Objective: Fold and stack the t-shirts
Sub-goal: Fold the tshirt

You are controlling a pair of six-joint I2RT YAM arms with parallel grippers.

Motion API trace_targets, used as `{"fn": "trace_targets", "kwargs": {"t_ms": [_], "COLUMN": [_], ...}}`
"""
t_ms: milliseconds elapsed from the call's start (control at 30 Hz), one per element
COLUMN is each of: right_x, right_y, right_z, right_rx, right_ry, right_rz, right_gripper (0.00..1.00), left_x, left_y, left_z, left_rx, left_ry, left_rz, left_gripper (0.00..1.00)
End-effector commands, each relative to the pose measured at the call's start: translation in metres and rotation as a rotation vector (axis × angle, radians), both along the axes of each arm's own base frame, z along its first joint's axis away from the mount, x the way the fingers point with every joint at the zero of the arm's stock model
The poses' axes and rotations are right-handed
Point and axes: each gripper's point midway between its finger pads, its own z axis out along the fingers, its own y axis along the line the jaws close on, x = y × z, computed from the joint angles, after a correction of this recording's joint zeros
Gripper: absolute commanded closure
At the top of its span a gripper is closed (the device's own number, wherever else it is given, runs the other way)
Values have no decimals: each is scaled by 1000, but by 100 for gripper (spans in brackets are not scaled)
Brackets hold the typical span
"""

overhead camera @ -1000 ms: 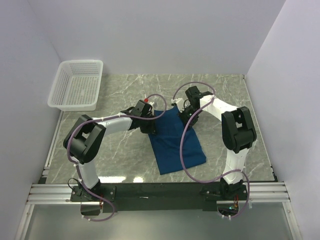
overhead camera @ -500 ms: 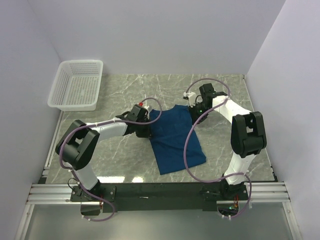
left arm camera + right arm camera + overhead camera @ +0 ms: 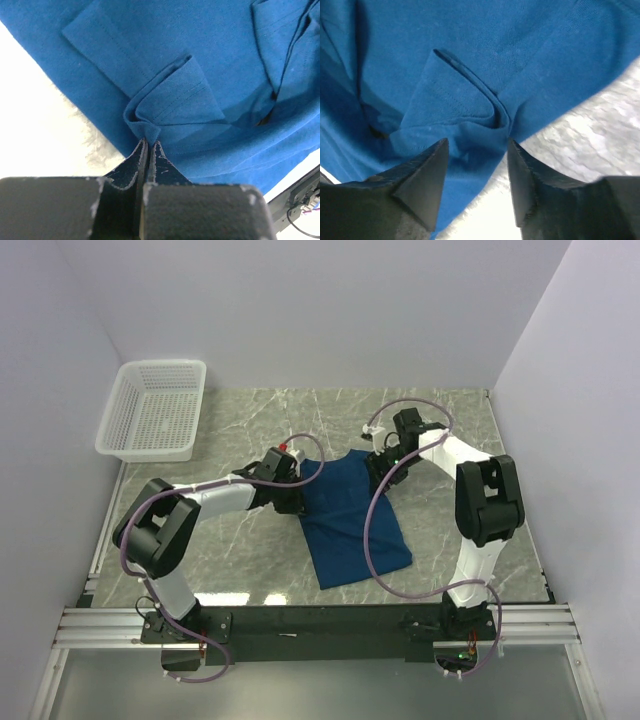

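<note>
The dark blue t-shirt [image 3: 352, 515] lies spread out on the marble table, print hidden. My left gripper [image 3: 292, 502] is at its upper left edge, shut on a pinched fold of the cloth [image 3: 148, 131]. My right gripper [image 3: 375, 468] is at the shirt's upper right corner, open, its fingers [image 3: 422, 172] straddling a folded sleeve edge [image 3: 465, 107] without closing on it. The shirt also fills the left wrist view [image 3: 210, 60].
A white mesh basket [image 3: 155, 410] stands at the far left of the table [image 3: 250, 560]. Purple cables loop over both arms. Walls close in the table at the back and sides.
The right gripper has let go of the shirt's upper right corner and now hovers open over it. The left gripper has stayed shut on the left edge.
</note>
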Motion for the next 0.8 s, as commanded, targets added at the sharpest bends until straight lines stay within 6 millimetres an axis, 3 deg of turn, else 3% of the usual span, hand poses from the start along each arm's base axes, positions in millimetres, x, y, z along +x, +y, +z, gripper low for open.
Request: {"fn": "trace_targets", "kwargs": {"t_ms": [0,167,267,300,400,633,767], "right_x": [1,-3,-4,-4,-3,12,12], "right_y": [9,4,5,5,3,-22,-34], "right_z": [-3,-14,-12,-11,2,38,33], "right_rx": [8,-35,-34,-32,-22,15,14], "right_ry": [23,44,34,33,-3,-121,-103], "right_rz": [9,13,18,17,18,-64,-85], "right_gripper": [44,51,64,73,83,90,91], "left_x": [14,16,15,16,16,18,20], "left_y": [-15,-18,-19,-18,-16,-3,1], "left_z": [16,18,18,18,19,20,19], "left_rx": [-59,-71,-75,-73,-64,-62,-67], "left_ry": [-39,-39,-36,-39,-42,-48,-42], "left_rz": [-13,-17,-19,-18,-13,21,36], "left_gripper": [98,98,99,99,99,99,99]}}
